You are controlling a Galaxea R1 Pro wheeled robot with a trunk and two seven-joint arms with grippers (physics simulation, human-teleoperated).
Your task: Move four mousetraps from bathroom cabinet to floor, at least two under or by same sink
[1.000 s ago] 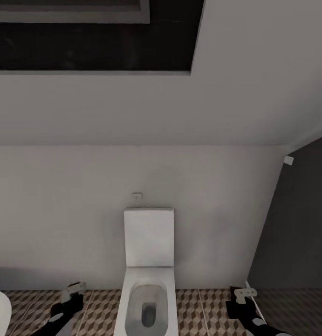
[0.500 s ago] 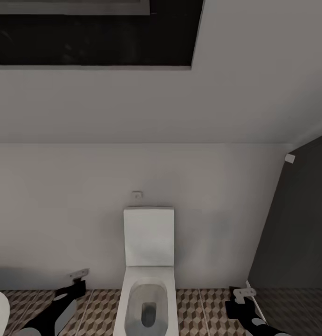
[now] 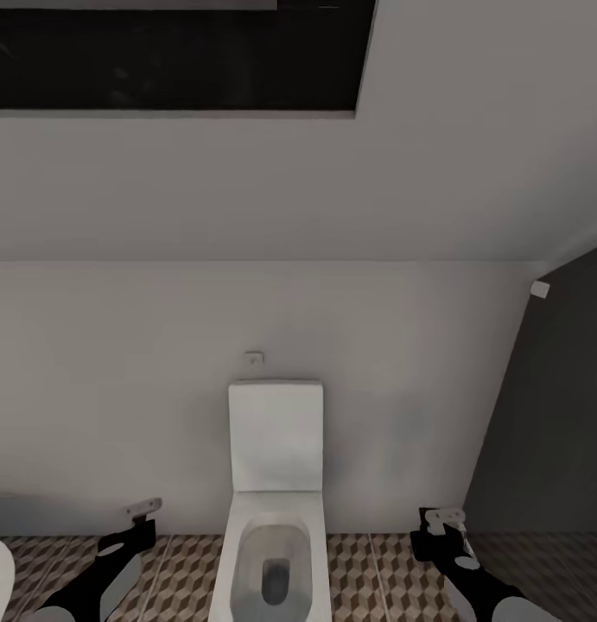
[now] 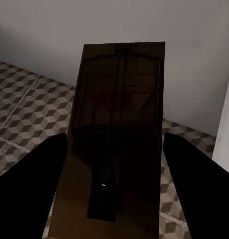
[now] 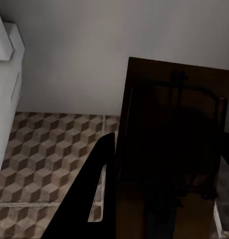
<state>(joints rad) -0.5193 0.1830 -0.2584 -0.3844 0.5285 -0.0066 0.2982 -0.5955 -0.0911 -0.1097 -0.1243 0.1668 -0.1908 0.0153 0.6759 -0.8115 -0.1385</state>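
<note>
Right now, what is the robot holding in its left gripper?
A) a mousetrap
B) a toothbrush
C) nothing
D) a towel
A: the left wrist view shows a wooden mousetrap with dark wire parts between the dark fingers of the left gripper, above the cube-patterned floor.

Bathroom floor (image 3: 367, 570): brown, beige, white cube pattern, pale grout. Toilet (image 3: 276, 484): glossy white. Wall (image 3: 117, 389): pale grey-white. Panel (image 3: 549, 432) at right: dark grey. Mousetraps (image 4: 119, 124) (image 5: 169, 149): dark brown wood, black wire; red patch on left one. Pincers (image 3: 141, 511) (image 3: 442, 520): black, pale grey tips.
</note>
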